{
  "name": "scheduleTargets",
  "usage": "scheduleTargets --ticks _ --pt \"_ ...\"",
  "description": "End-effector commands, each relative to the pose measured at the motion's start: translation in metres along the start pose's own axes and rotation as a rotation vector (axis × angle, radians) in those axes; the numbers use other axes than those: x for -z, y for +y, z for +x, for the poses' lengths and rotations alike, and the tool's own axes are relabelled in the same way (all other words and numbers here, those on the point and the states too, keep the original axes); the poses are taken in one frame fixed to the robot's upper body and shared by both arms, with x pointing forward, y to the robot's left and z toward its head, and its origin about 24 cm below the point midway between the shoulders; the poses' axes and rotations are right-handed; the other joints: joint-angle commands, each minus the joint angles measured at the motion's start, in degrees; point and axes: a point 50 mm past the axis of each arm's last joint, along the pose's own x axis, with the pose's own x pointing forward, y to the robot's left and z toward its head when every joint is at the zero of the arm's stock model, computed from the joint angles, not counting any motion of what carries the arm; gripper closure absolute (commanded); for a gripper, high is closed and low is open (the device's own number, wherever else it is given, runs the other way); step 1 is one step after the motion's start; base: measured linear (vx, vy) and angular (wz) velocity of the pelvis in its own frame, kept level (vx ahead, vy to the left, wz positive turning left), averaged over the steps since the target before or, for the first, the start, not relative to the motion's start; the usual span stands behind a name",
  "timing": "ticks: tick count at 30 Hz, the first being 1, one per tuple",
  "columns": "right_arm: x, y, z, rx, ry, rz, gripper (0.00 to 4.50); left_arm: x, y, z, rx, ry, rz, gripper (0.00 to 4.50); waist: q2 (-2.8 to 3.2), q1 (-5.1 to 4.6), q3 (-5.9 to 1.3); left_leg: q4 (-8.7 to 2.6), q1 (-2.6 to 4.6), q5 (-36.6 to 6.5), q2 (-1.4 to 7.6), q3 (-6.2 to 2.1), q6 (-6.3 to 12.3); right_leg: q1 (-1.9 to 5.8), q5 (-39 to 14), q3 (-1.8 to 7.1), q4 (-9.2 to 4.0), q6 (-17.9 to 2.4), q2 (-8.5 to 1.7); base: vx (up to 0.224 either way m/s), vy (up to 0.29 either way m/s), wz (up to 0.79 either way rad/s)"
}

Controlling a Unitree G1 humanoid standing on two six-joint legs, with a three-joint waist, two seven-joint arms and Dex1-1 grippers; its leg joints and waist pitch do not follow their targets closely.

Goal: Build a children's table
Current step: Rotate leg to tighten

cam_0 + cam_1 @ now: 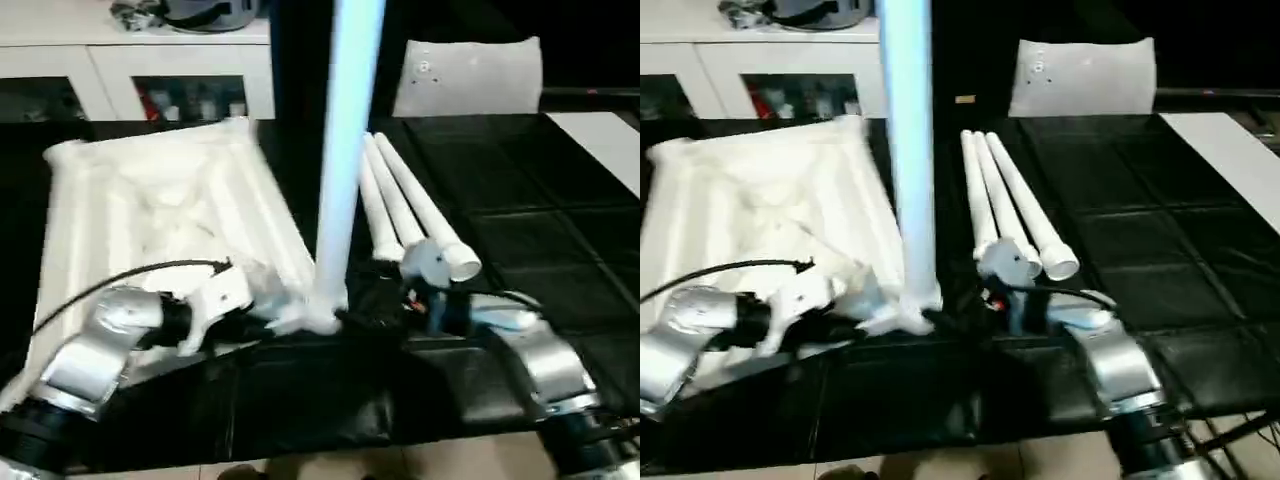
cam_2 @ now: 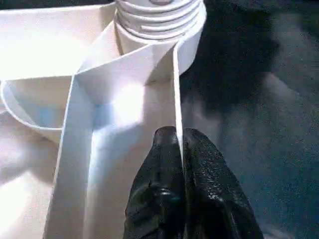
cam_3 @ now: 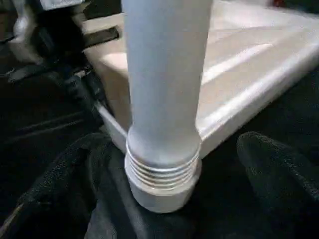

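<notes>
Pinching the table top's rim (image 2: 175,89), left fingers (image 2: 164,164) clench; right fingers (image 3: 279,169) spread around the upright leg (image 3: 164,74).

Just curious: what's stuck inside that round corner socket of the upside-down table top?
A white leg stands upright in the corner socket, its threads partly showing. The end inside is hidden.

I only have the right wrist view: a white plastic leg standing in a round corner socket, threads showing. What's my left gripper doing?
Observer: The left gripper is shut on a thin rib of the white plastic table top, beside that socket.
Operator: How many legs are still to fit?
Observer: Three loose white tapered legs lie side by side on the black work surface, to the robot's right of the top.
Operator: Is the standing one straight?
Observer: In the head views the standing leg rises roughly upright, past the picture's top edge.
</notes>
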Motion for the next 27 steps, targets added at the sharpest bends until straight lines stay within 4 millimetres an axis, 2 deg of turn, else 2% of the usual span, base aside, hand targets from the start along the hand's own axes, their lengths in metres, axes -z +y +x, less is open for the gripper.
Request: scheduleTargets --ticks 1,4,5,7,11,12,14,21,24,27 --pt "-0.005 0.002 0.002 -0.083 0.019 -0.030 0.05 -0.002 -0.009 0.008 0.138 0.010 0.053 4.50 0.50 -0.20 -3.21 -4.58 1.17 -18.15 2.91 -0.99 0.11 1.87 -17.16 2.65 -4.60 -10.87 -4.14 0.000 0.000 0.00" --pt "-0.004 0.003 0.004 -0.147 0.049 -0.057 0.05 -0.001 -0.009 0.008 0.186 0.030 0.079 4.50 0.49 -0.18 -3.21 -4.59 1.13 -18.21 2.92 -0.99 -0.14 1.91 -17.35 2.60 -4.52 -11.07 -4.18 0.000 0.000 0.00" --pt "-0.004 0.003 0.006 -0.164 0.061 -0.067 0.05 -0.002 -0.008 0.008 0.207 0.034 0.094 4.50 0.08 -0.20 -3.18 -4.53 1.21 -18.39 2.93 -0.88 -0.09 1.78 -17.84 2.62 -4.63 -11.02 -4.16 0.000 0.000 0.00" --pt "-0.003 0.002 0.009 -0.192 0.078 -0.078 0.05 -0.004 -0.007 0.010 0.229 0.038 0.113 4.50 0.09 -0.08 -3.18 -4.48 1.30 -18.57 2.92 -0.97 -0.35 1.77 -19.82 2.62 -4.60 -10.85 -4.35 0.000 0.000 0.00" --pt "0.000 0.002 0.012 -0.252 0.120 -0.093 0.05 -0.004 -0.004 0.010 0.250 0.058 0.151 4.50 0.04 -0.06 -3.22 -4.46 1.21 -17.85 2.92 -0.90 -0.32 1.80 -19.19 2.64 -4.61 -10.82 -4.30 0.000 0.000 0.00" --pt "0.000 0.001 0.014 -0.266 0.130 -0.100 0.22 -0.004 -0.002 0.010 0.253 0.065 0.157 4.50 0.02 -0.01 -3.26 -4.49 1.23 -17.74 2.99 -0.93 -0.39 1.87 -18.62 2.62 -4.51 -11.02 -4.29 0.000 0.000 0.00" --pt "0.000 0.000 0.015 -0.276 0.134 -0.106 0.22 -0.005 0.000 0.009 0.252 0.065 0.162 4.50 -0.25 -0.11 -3.33 -4.45 1.09 -17.41 2.95 -0.90 -0.40 2.03 -18.27 2.54 -4.38 -11.19 -4.32 0.000 0.000 0.00" --pt "0.000 -0.002 0.018 -0.307 0.133 -0.081 0.93 -0.005 0.000 0.009 0.264 0.060 0.165 4.50 -0.21 0.07 -3.40 -4.32 1.06 -15.89 2.99 -0.77 0.09 2.06 -16.34 2.54 -4.15 -11.92 -4.27 0.000 0.000 0.00" --pt "0.000 -0.003 0.019 -0.325 0.124 -0.064 1.06 -0.005 0.001 0.009 0.273 0.056 0.165 4.50 -0.38 0.11 -3.37 -4.29 1.07 -15.91 2.98 -0.75 0.25 2.05 -17.11 2.52 -4.20 -11.88 -4.32 0.000 0.000 0.00" --pt "0.001 -0.004 0.020 -0.335 0.125 -0.050 1.46 -0.004 0.002 0.008 0.273 0.059 0.165 4.50 -0.27 0.13 -3.31 -4.33 1.09 -16.49 3.00 -0.78 -0.03 2.01 -18.33 2.51 -4.34 -11.66 -4.33 0.000 0.000 0.00"
